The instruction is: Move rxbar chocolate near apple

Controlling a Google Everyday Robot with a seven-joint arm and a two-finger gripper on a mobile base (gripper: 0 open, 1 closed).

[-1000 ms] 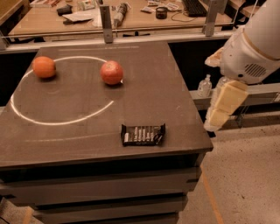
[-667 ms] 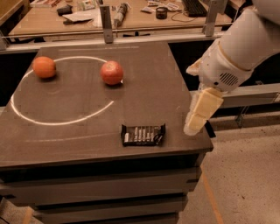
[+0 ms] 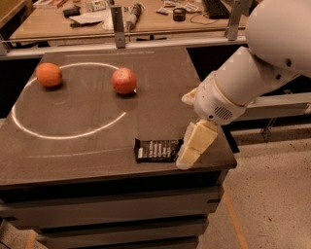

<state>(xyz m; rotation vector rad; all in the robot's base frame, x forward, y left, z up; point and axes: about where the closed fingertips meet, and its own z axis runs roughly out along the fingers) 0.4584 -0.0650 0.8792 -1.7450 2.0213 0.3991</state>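
The rxbar chocolate (image 3: 158,150) is a flat black wrapper with white lettering, lying near the front edge of the dark table (image 3: 87,141). The apple (image 3: 124,80) is reddish with a paler patch and sits at the back centre, on a white circle line. My gripper (image 3: 194,146) hangs from the white arm at the right, its cream fingers pointing down just right of the bar's right end, still above the table and not touching it.
An evenly orange fruit (image 3: 49,74) sits at the back left on the circle line. A cluttered workbench (image 3: 131,14) with metal posts stands behind the table. The table's right edge and open floor (image 3: 272,194) lie under the arm.
The arm has swung left and down from beyond the table's right edge, bringing the gripper next to the bar's right end. The bar and fruits have not moved.
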